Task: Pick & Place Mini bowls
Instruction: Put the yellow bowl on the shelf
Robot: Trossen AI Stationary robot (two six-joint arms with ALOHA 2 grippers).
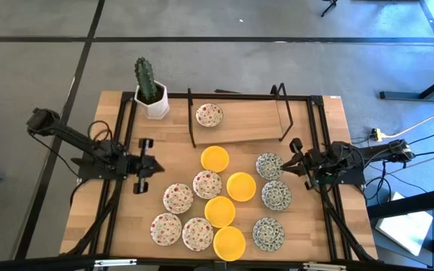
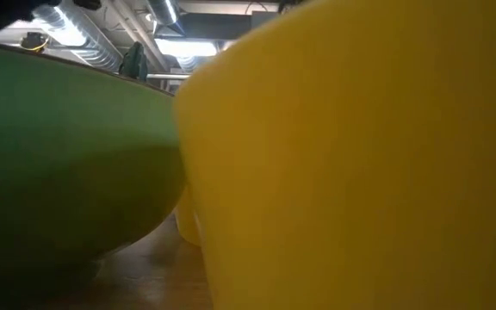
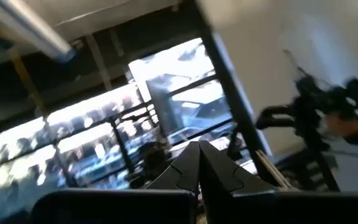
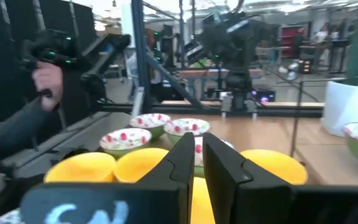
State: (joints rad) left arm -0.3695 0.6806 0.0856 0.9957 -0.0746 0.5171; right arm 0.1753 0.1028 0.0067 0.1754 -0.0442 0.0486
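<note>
One red-speckled bowl (image 1: 209,115) sits on the wooden tray (image 1: 247,124) at upper centre; eleven more bowls (image 1: 219,211) wait clustered on the surface (image 1: 119,226) at lower centre. Both claws, left (image 1: 159,165) and right (image 1: 286,161), are closed and empty, flanking the cluster.

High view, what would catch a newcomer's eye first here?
A cluster of mini bowls, yellow, red-speckled and green-patterned, fills the near half of the wooden table. One red-speckled bowl sits alone on the wooden rack at the back, beside a potted cactus at the back left corner.
</note>
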